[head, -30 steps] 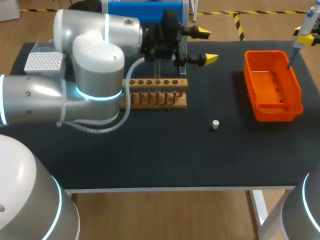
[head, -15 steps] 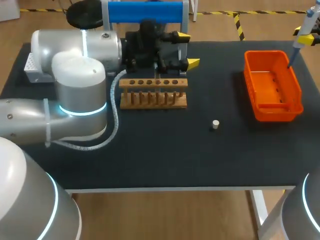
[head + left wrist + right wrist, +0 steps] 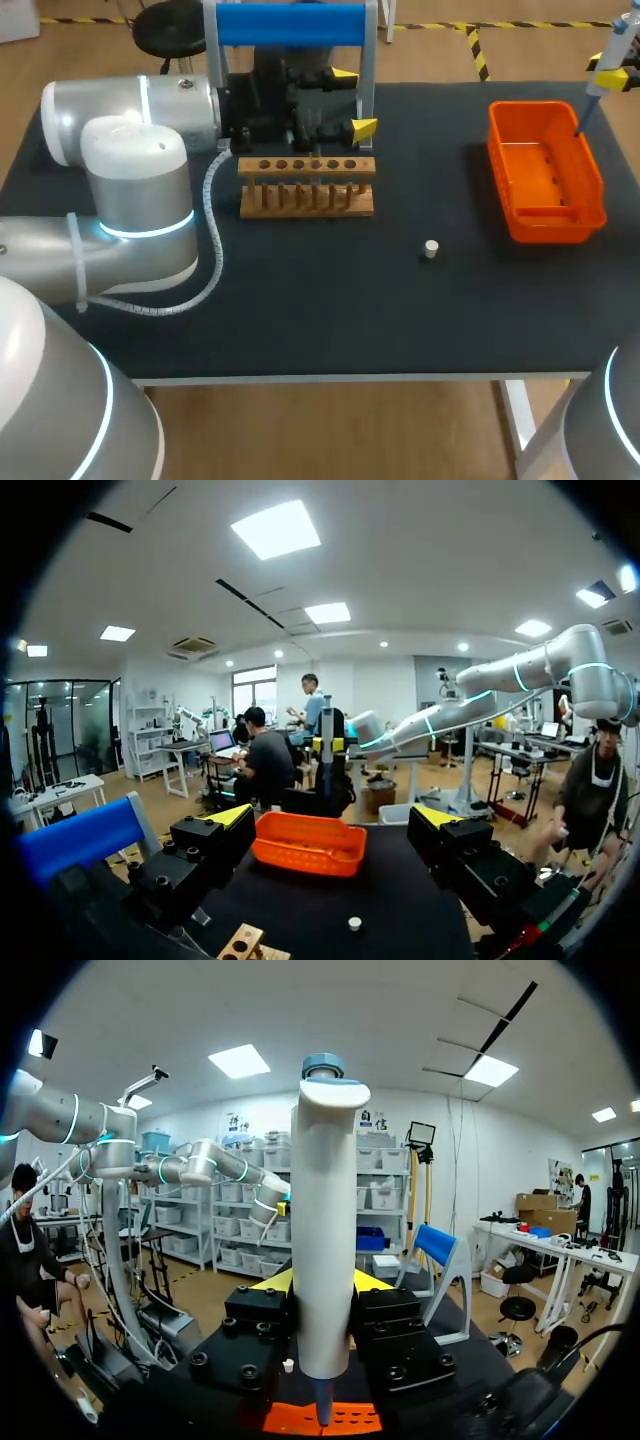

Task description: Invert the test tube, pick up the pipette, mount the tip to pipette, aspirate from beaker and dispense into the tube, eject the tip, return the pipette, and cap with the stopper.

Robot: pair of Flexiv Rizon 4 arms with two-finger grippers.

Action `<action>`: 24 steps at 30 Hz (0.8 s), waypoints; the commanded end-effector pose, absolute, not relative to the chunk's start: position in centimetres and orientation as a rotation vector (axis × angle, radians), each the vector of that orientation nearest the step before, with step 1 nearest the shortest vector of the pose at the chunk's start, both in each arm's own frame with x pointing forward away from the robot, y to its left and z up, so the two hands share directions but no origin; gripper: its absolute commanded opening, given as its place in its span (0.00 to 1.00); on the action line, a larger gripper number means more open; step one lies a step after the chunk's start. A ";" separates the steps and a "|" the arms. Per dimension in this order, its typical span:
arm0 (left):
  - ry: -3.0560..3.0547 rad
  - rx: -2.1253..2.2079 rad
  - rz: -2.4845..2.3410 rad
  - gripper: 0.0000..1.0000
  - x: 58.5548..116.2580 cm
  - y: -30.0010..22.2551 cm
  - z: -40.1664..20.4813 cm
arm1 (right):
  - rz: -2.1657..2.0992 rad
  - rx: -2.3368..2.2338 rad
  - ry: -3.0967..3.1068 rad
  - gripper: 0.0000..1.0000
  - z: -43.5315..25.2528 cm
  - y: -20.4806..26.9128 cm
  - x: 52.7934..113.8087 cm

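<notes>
Our right gripper (image 3: 322, 1282) clamped the pipette (image 3: 322, 1210) over the orange bin (image 3: 556, 226); we judged tip ejection at hand, with return and capping left. Our left gripper (image 3: 354, 100) hung spread, empty, behind the wooden rack (image 3: 307, 198). The stopper (image 3: 431, 249) lay loose on the black table (image 3: 300, 310).

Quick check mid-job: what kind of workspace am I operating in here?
Likely a mock wet-lab bench for robot work: a wooden test tube rack and an orange bin sit on the black table, and the right gripper holds a pipette.
</notes>
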State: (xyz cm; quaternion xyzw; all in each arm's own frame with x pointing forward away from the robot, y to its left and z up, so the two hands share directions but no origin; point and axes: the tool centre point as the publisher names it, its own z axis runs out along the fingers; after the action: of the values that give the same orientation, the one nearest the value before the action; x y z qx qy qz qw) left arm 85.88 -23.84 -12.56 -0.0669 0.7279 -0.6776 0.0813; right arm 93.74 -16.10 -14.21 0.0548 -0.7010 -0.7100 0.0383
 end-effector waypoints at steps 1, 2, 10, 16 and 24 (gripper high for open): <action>2.140 -0.200 -2.053 1.00 85.4 -23.5 -12.9 | -2.173 0.169 -2.153 0.00 -14.1 -16.1 93.8; 2.141 -0.201 -2.052 1.00 85.4 -23.5 -12.9 | -2.173 0.169 -2.153 0.00 -14.1 -16.1 93.8; 2.173 -0.261 -2.017 1.00 85.2 -23.4 -12.7 | -2.173 0.169 -2.153 0.00 -14.1 -16.1 93.8; 2.173 -0.261 -2.017 1.00 85.2 -23.4 -12.7 | -2.173 0.169 -2.153 0.00 -14.1 -16.1 93.8; 2.173 -0.261 -2.017 1.00 85.2 -23.4 -12.7 | -2.173 0.169 -2.153 0.00 -14.1 -16.1 93.8</action>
State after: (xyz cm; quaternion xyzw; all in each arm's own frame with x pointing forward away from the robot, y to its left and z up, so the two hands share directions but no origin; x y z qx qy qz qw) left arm 85.20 -23.41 -12.65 -0.0878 0.7285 -0.6744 0.0824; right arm 93.74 -16.10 -14.22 0.0548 -0.7010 -0.7100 0.0382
